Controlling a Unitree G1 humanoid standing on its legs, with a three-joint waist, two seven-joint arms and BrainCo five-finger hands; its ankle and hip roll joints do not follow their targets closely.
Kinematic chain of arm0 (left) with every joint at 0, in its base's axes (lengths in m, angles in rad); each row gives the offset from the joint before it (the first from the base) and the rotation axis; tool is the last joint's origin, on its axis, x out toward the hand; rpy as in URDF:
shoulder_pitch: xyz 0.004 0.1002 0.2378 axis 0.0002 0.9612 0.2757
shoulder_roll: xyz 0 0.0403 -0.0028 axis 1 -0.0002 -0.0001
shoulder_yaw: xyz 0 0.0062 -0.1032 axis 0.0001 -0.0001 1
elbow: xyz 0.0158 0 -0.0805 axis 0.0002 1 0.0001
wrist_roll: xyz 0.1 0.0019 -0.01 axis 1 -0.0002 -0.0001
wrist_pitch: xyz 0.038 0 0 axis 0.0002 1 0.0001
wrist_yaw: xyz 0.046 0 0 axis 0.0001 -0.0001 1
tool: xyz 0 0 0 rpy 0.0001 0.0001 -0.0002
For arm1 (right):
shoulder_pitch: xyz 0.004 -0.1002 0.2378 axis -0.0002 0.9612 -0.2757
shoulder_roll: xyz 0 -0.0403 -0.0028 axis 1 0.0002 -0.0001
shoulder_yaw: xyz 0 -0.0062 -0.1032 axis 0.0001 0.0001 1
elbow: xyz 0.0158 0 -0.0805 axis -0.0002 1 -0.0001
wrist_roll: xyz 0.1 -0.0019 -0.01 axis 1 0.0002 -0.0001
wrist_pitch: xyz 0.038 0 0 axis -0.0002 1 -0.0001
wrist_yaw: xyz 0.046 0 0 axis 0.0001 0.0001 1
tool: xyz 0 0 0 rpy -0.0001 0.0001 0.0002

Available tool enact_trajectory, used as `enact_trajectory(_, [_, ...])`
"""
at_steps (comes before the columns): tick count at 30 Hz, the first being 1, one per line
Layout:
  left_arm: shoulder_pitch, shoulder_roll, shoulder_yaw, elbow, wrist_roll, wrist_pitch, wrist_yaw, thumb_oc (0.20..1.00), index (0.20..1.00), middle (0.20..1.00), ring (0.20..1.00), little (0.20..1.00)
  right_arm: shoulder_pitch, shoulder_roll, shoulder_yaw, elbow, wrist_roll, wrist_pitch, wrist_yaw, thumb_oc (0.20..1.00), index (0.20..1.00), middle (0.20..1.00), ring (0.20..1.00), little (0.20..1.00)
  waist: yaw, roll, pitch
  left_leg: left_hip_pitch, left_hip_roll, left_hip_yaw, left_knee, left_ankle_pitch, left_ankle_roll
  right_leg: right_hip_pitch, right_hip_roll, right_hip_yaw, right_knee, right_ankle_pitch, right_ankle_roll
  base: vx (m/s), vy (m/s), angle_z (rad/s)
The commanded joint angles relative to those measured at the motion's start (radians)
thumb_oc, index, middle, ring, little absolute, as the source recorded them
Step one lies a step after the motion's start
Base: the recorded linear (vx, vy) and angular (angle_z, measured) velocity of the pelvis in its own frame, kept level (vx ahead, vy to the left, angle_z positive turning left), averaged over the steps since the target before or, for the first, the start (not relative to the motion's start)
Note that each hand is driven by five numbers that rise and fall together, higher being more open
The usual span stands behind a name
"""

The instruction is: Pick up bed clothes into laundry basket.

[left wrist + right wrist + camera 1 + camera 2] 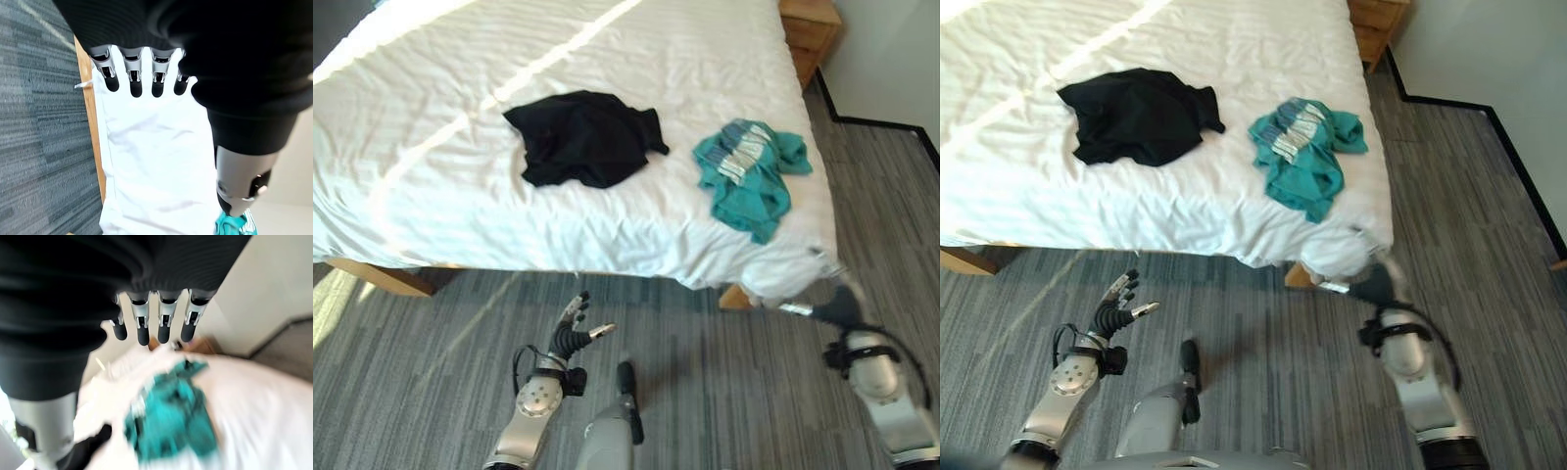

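My right hand [1374, 284], fingers straight and holding nothing, hangs just off the bed's [607, 59] near corner; the teal garment [749, 176] lies on the bed by that corner, the black garment [582, 137] farther in. My left hand [576, 328], also relaxed and empty, hangs below the bed edge. Likely fault: my fingers snag the white sheet along with the cloth.

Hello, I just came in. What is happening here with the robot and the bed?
The robot stands at the foot of a bed covered with a white sheet. Two garments lie on it, apart from each other: a black garment and a teal garment near the bed's corner. Neither has been picked up yet. The left hand hangs open above the carpet, holding nothing. The right hand is open near the bed's corner, close to the teal garment.
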Motion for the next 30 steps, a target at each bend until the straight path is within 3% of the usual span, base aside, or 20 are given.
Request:
enact_trajectory(1, [0.014,0.046,-0.013,-0.073,0.045,-0.053,-0.008,1.0,1.0,1.0,1.0,1.0,-0.099,-0.087,-0.11,-0.019,-0.041,-0.003,-0.118,1.0,1.0,1.0,1.0,1.0,-0.004,0.011,-0.026,0.098,0.149,-0.01,-0.046,-0.003,-0.137,-0.166,-0.026,-0.021,-0.104,0.154,0.033,0.24,-0.05,0.47])
enact_trajectory(2, [0.007,0.052,-0.02,-0.07,0.04,-0.057,-0.014,1.0,1.0,1.0,1.0,1.0,-0.115,-0.102,-0.117,0.013,-0.038,0.008,-0.141,1.0,1.0,1.0,1.0,1.0,-0.007,0.009,-0.025,0.106,0.141,-0.024,-0.046,-0.013,-0.144,-0.178,-0.038,-0.037,-0.164,0.125,0.02,0.3,-0.07,0.41])
enact_trajectory(4, [0.005,0.067,-0.025,-0.072,0.027,-0.068,-0.031,1.0,1.0,1.0,1.0,1.0,-0.125,-0.145,-0.118,0.125,-0.032,0.029,-0.176,1.0,1.0,1.0,1.0,1.0,-0.028,0.007,-0.023,0.129,0.118,-0.063,-0.049,-0.04,-0.157,-0.174,-0.018,-0.042,-0.328,0.086,0.0,0.33,-0.088,0.73])
enact_trajectory(6, [-0.012,0.086,-0.02,-0.071,0.016,-0.069,-0.036,1.0,1.0,1.0,1.0,1.0,-0.143,-0.161,-0.115,0.207,-0.028,0.066,-0.203,1.0,1.0,1.0,1.0,1.0,-0.035,0.008,-0.022,0.153,0.114,-0.093,-0.056,-0.071,-0.171,-0.199,-0.019,-0.032,-0.472,0.114,0.009,0.32,-0.16,0.8])
enact_trajectory(10, [0.007,0.077,0.022,-0.022,-0.006,-0.072,-0.045,1.0,1.0,1.0,1.0,1.0,-0.189,-0.196,-0.095,0.384,-0.027,0.131,-0.203,1.0,1.0,1.0,1.0,1.0,-0.006,-0.008,-0.04,0.18,0.103,-0.138,-0.054,-0.099,-0.191,-0.18,-0.062,-0.041,-0.579,0.196,0.026,0.26,-0.137,0.68])
enact_trajectory(15, [-0.038,0.081,-0.014,0.037,-0.05,-0.081,-0.024,1.0,1.0,1.0,1.0,1.0,-0.493,-0.329,0.112,0.752,0.068,0.145,-0.217,1.0,1.0,1.0,1.0,1.0,0.035,0.029,-0.001,0.121,0.11,-0.16,-0.06,-0.072,-0.217,-0.2,-0.077,-0.089,-0.608,0.224,0.03,0.0,-0.045,0.49])
enact_trajectory(20, [-0.114,0.068,-0.042,0.063,-0.072,-0.102,0.022,1.0,1.0,1.0,1.0,1.0,-0.77,-0.397,0.283,0.892,0.127,0.127,-0.226,1.0,1.0,1.0,1.0,1.0,0.058,0.066,0.031,0.019,0.122,-0.17,-0.061,-0.035,-0.239,-0.275,-0.08,-0.095,-0.611,0.232,0.033,-0.09,0.011,-0.01])
enact_trajectory(25, [-0.157,0.03,-0.059,0.098,-0.078,-0.115,0.047,1.0,1.0,1.0,1.0,1.0,-0.941,-0.42,0.392,0.897,0.12,0.111,-0.247,1.0,1.0,1.0,1.0,1.0,0.066,0.094,0.054,-0.058,0.135,-0.178,-0.061,-0.012,-0.259,-0.332,-0.079,-0.096,-0.611,0.235,0.031,-0.04,0.001,0.06])
enact_trajectory(30, [-0.173,0.007,-0.082,0.143,-0.074,-0.126,0.066,1.0,1.0,1.0,1.0,1.0,-1.01,-0.361,0.458,0.95,0.147,0.088,-0.241,1.0,1.0,1.0,1.0,1.0,0.075,0.112,0.072,-0.106,0.143,-0.189,-0.061,0.004,-0.273,-0.362,-0.076,-0.1,-0.611,0.233,0.028,-0.01,-0.011,0.09])
